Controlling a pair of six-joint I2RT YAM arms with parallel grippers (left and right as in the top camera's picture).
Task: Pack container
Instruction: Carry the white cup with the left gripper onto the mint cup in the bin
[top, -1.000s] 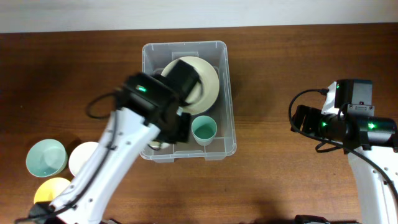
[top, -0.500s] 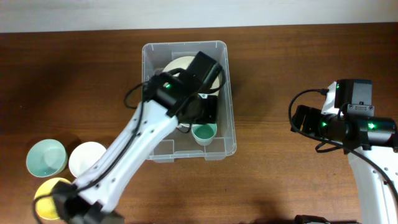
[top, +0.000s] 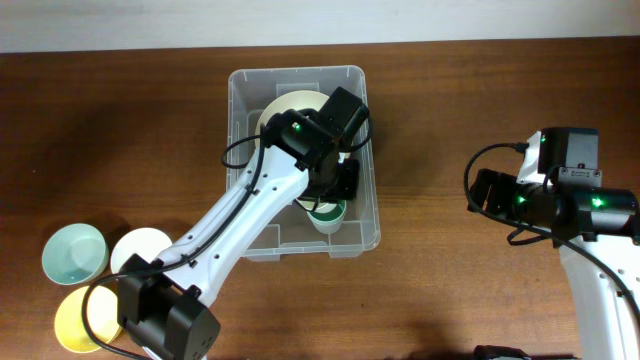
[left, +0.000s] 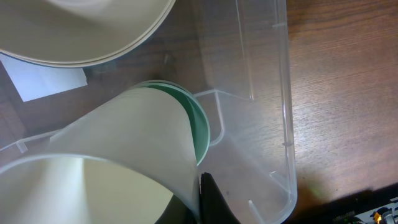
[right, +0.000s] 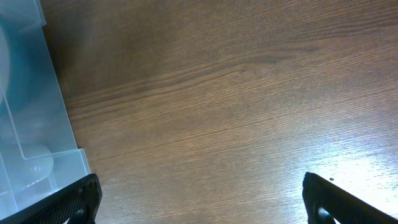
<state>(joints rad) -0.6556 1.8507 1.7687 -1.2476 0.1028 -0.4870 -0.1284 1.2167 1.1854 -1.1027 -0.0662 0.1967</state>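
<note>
The clear container (top: 240, 82) stands mid-table. It holds a cream plate (top: 285, 108) at the back and a green cup (top: 326, 213) at the front right. My left gripper (top: 328, 185) is inside the container, shut on the wall of a white cup (left: 124, 143). In the left wrist view the white cup lies tilted with its base over the green cup (left: 201, 127), below the plate (left: 87, 31), near the container wall (left: 277, 93) and base label (left: 46, 79). My right gripper (right: 202, 199) is open and empty over bare table, right of the container (right: 31, 124).
A green bowl (top: 74, 252), a white bowl (top: 140, 248) and a yellow bowl (top: 72, 318) sit at the front left of the wooden table (top: 450, 90). My right arm (top: 560, 200) rests at the right side.
My left arm has swung from the container's front left to its right side, bringing the white cup over the green cup. The right arm has not moved.
</note>
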